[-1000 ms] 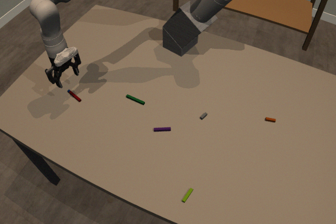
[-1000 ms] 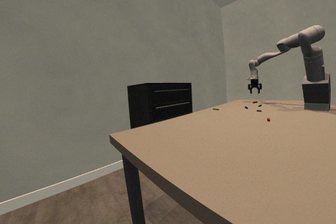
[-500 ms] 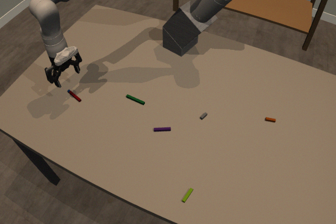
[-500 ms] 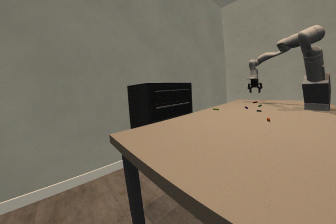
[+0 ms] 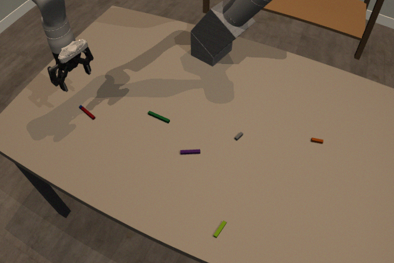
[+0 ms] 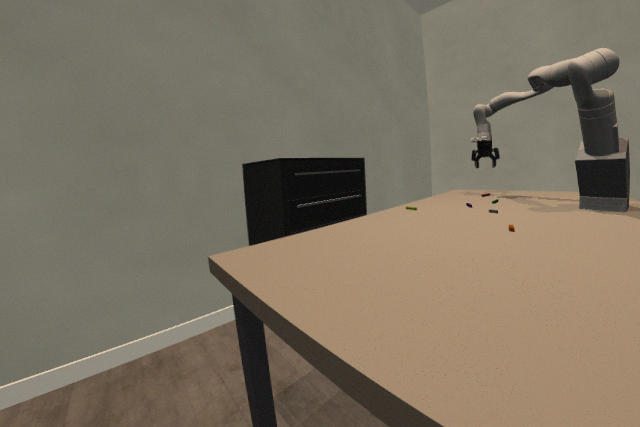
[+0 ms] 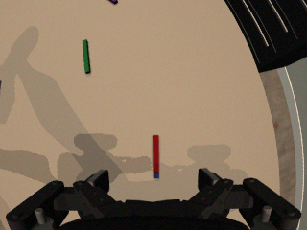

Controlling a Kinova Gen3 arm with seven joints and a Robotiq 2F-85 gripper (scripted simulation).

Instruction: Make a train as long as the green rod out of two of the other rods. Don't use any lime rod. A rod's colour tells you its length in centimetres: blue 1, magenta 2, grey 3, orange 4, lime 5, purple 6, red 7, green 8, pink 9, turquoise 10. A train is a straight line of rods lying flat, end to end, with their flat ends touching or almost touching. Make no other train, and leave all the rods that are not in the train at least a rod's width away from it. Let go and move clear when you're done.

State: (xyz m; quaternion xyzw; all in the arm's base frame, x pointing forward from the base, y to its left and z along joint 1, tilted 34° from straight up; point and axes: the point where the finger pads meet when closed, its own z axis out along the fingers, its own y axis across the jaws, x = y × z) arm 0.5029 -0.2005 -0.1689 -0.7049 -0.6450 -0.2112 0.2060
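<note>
"What's at the far left of the top view?"

"The black two-fingered gripper [image 5: 76,80] [image 6: 484,165] [image 7: 153,180], wide open above the table, holding nothing."

"And below it?"

"A small blue rod [image 5: 80,106] [image 7: 156,175], end to end with a long red rod [image 5: 88,113] [image 6: 485,195] [image 7: 155,153], in line."

"Next, rightward?"

"The straight green rod [image 5: 158,116] [image 6: 495,201] [image 7: 86,57], well apart from them, then the purple rod [image 5: 190,151] [image 6: 468,204]."

"Further right?"

"The flat lime rod [image 5: 220,228] [image 6: 410,208] nearest the front edge, the short grey rod [image 5: 239,135] [image 6: 493,211], and lastly the orange rod [image 5: 317,140] [image 6: 511,228]."
</note>
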